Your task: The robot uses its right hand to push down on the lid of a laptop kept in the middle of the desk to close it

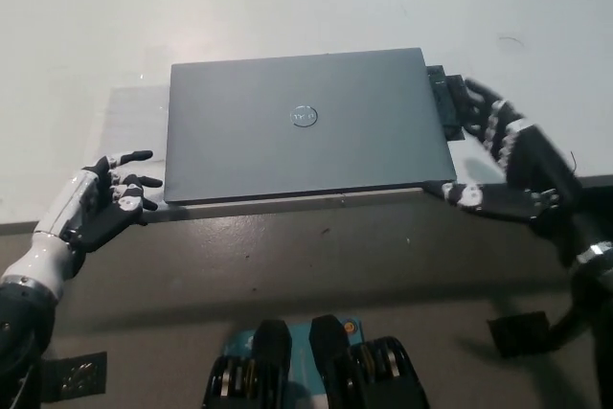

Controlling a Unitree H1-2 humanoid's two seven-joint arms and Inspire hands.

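Two robot hands are being shown at the near edge of the worktop (pixel 287 7), one at each side of the laptop (pixel 302 136). The black right robot hand (pixel 498 165) is being held open with nothing in it, its fingers (pixel 479 107) spread beside the laptop's right edge, over a dark object (pixel 450 107) lying just beside the machine; whether that object is being touched cannot be told. One finger is being stretched along the worktop's front edge toward the laptop's near right corner. The white left robot hand (pixel 105 203) is resting at the near left corner, open and empty, fingertips just beside the laptop but apparently not pressing on it.

The laptop is lying in the middle of the worktop with its grey lid (pixel 297 83) flat on the base, logo (pixel 303 117) facing up. No gap is being seen along the front edge, so the closing is being judged as done. Little appears to be left beyond clearing the right robot hand away.
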